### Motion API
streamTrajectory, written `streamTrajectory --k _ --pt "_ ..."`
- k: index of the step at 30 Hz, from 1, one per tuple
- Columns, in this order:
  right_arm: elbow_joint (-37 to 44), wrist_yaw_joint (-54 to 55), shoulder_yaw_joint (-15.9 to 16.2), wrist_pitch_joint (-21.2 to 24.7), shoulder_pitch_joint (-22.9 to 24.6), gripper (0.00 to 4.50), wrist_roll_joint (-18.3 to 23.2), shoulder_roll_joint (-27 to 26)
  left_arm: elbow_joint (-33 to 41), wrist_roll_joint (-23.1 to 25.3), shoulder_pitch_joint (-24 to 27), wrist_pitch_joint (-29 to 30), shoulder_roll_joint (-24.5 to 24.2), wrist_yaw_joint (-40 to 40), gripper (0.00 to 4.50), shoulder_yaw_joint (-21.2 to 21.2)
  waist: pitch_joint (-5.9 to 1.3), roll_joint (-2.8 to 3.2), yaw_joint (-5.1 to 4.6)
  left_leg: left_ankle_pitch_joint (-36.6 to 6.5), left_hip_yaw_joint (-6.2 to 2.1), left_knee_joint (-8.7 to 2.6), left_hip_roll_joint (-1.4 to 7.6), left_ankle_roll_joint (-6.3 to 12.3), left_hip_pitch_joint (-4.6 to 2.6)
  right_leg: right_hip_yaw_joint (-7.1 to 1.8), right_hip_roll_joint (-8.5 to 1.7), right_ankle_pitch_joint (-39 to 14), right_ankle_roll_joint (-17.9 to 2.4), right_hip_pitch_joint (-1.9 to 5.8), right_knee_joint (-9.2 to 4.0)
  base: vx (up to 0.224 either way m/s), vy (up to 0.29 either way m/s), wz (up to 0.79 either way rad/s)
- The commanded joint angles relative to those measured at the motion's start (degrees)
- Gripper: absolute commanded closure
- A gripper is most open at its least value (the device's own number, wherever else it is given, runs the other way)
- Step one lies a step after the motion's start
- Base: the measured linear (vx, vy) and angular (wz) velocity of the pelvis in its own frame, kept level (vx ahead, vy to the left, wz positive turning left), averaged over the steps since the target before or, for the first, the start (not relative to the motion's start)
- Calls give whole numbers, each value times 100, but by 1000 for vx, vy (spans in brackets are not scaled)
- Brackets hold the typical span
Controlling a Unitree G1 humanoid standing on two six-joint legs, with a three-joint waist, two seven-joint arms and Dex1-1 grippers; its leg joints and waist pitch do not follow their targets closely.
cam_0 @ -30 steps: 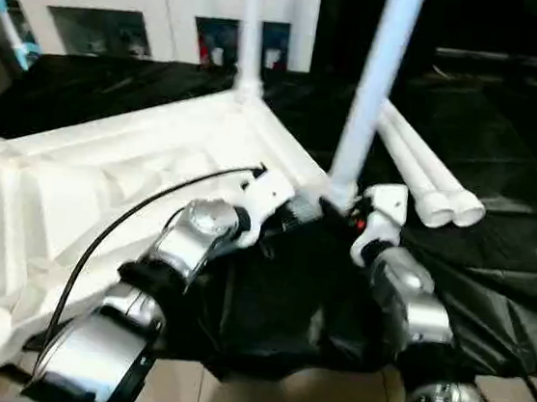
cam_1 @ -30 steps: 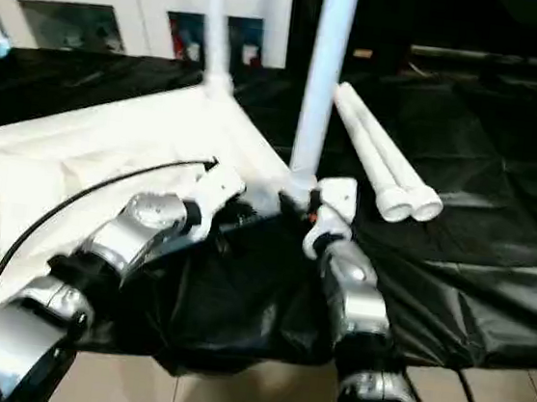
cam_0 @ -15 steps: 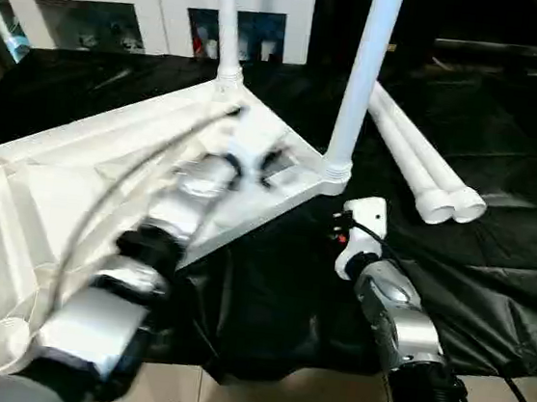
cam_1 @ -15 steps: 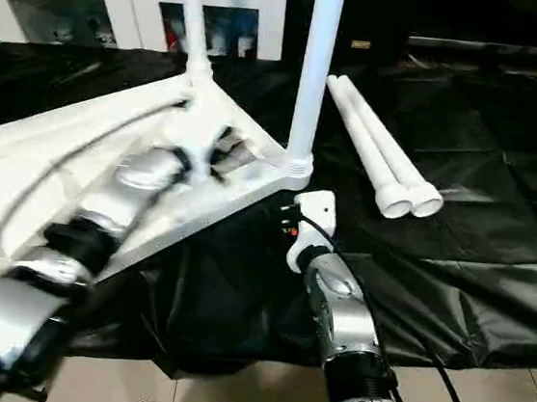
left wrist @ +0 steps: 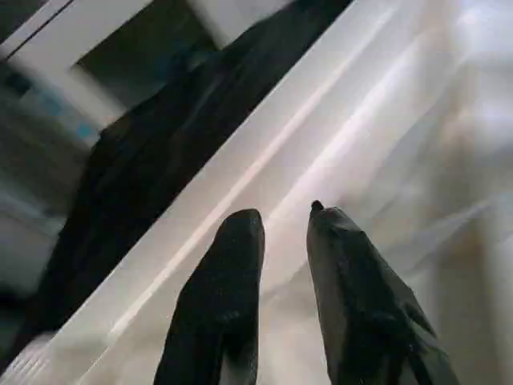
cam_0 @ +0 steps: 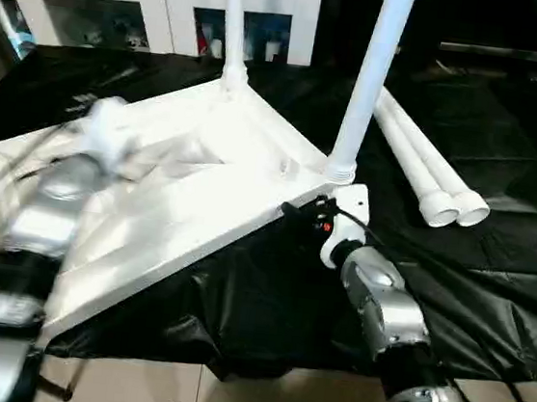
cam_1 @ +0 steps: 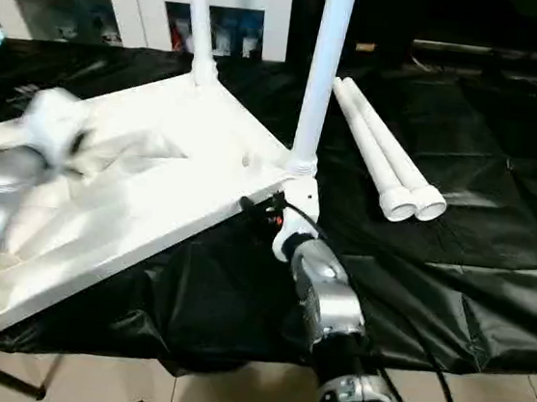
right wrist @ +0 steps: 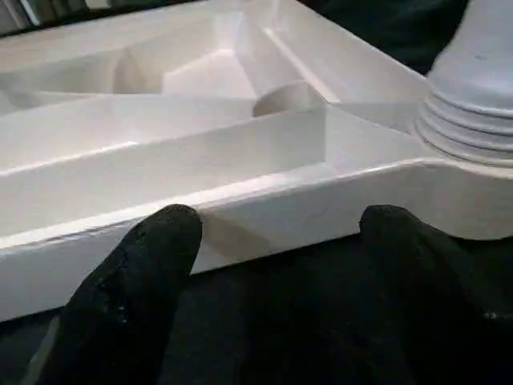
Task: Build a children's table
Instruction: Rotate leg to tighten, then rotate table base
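Table top (cam_0: 204,169): inverted, two legs (cam_0: 370,72) socketed.
Right gripper (right wrist: 276,241): wide, empty, at near edge.
Left gripper (left wrist: 280,233): narrow gap, empty.
Next: turn the table top.

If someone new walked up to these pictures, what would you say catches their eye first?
Probably the upside-down white table top on the black sheet, with two legs standing upright in its far corner sockets. To its right, two more legs lie side by side on the sheet. The right gripper, fingers apart, faces the top's near edge beside a fitted leg.
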State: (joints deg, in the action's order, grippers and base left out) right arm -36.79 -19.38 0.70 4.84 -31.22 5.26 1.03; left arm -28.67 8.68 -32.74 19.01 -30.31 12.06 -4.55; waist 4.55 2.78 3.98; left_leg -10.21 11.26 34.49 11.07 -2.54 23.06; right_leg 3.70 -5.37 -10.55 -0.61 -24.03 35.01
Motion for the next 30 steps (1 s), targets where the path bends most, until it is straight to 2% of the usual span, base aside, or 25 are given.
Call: streamTrajectory --k 1,4,5,6,8,10,11,13,17,20,21,24,25,26,27,28,30 --pt "-160 21 -19 1 -155 86 -25 1 281 62 189 323 -95 -28 371 -87 -425 -5 -11 -816 -93 -424 185 233 -179 -219 -259 -370 -1387 259 -296 0 0 0" --pt "-357 -50 -37 12 -317 86 -1 27 515 56 510 740 -226 166 377 -92 -416 32 -12 -972 -103 -441 185 146 -189 -222 -265 -596 -1339 253 -305 0 0 0" --pt "-367 -67 -34 18 -325 116 2 27 524 48 529 774 -230 198 408 -89 -417 29 -19 -992 -102 -441 186 138 -195 -227 -264 -593 -1336 248 -309 0 0 0" --pt "-380 -90 -30 25 -336 116 7 27 535 37 553 820 -235 240 408 -85 -413 29 -26 -993 -103 -444 182 135 -186 -228 -260 -579 -1327 252 -311 0 0 0" --pt "-596 -257 31 80 -489 129 4 56 887 -122 874 1526 -392 928 420 221 -423 34 -35 -1003 -113 -449 185 117 -185 -224 -270 -536 -1351 262 -298 0 0 0" --pt "-725 -275 35 81 -566 143 -19 68 1016 -198 973 1746 -467 1231 434 363 -415 36 -38 -996 -111 -448 179 118 -186 -225 -268 -558 -1410 250 -298 0 0 0" --pt "-810 -278 28 89 -614 167 -37 74 1090 -246 1017 1840 -515 1414 449 454 -412 35 -44 -1019 -107 -452 184 118 -188 -229 -267 -565 -1428 246 -305 0 0 0" --pt "-1042 -261 27 94 -735 170 -91 100 1304 -391 1113 2024 -635 1912 450 684 -416 24 -51 -992 -106 -451 180 124 -181 -229 -266 -501 -1477 256 -297 0 0 0" --pt "-1259 -189 1 146 -857 215 -123 118 1572 -584 1188 2064 -820 2652 450 987 -413 24 -51 -928 -104 -449 176 112 -192 -235 -272 -448 -1520 267 -285 0 0 0" --pt "-1409 -215 7 208 -951 230 -151 139 1876 -818 1186 2164 -960 3269 450 1189 -426 19 -52 -793 -96 -433 165 148 -188 -234 -268 -280 -1564 280 -264 0 0 0" --pt "-1448 -239 16 197 -974 240 -160 143 2020 -938 1201 2155 -1014 3541 450 1266 -434 -3 -51 -734 -88 -427 165 178 -190 -234 -266 -229 -1575 283 -261 0 0 0" --pt "-1549 -279 16 128 -1034 262 -166 148 2277 -1078 1229 1991 -1139 4044 450 1469 -427 3 -46 -740 -93 -433 171 183 -191 -232 -273 -309 -1559 289 -262 0 0 0" --pt "-1602 -304 5 103 -1074 267 -157 147 2399 -1188 1217 1950 -1149 4285 450 1577 -425 -17 -61 -749 -83 -436 171 187 -189 -233 -261 -323 -1559 287 -262 0 0 0" --pt "-1673 -322 -7 65 -1122 287 -150 147 2495 -1259 1193 1832 -1159 4522 450 1695 -426 -7 -52 -752 -89 -433 173 176 -195 -235 -270 -346 -1558 285 -256 0 0 0" --pt "-1721 -333 -14 40 -1154 287 -146 148 2555 -1305 1177 1758 -1160 4674 450 1767 -424 -6 -49 -770 -85 -436 172 169 -196 -237 -275 -403 -1561 286 -267 0 0 0" --pt "-1765 -342 -21 23 -1185 299 -141 148 2558 -1367 1101 1753 -1073 4772 450 1827 -431 -25 -53 -707 -81 -430 170 158 -192 -240 -270 -328 -1565 297 -249 0 0 0" --pt "-1838 -350 -39 -6 -1233 305 -152 141 2504 -1393 980 1711 -948 4850 450 1887 -439 -19 -56 -609 -74 -417 163 177 -187 -239 -266 -184 -1597 302 -234 0 0 0"
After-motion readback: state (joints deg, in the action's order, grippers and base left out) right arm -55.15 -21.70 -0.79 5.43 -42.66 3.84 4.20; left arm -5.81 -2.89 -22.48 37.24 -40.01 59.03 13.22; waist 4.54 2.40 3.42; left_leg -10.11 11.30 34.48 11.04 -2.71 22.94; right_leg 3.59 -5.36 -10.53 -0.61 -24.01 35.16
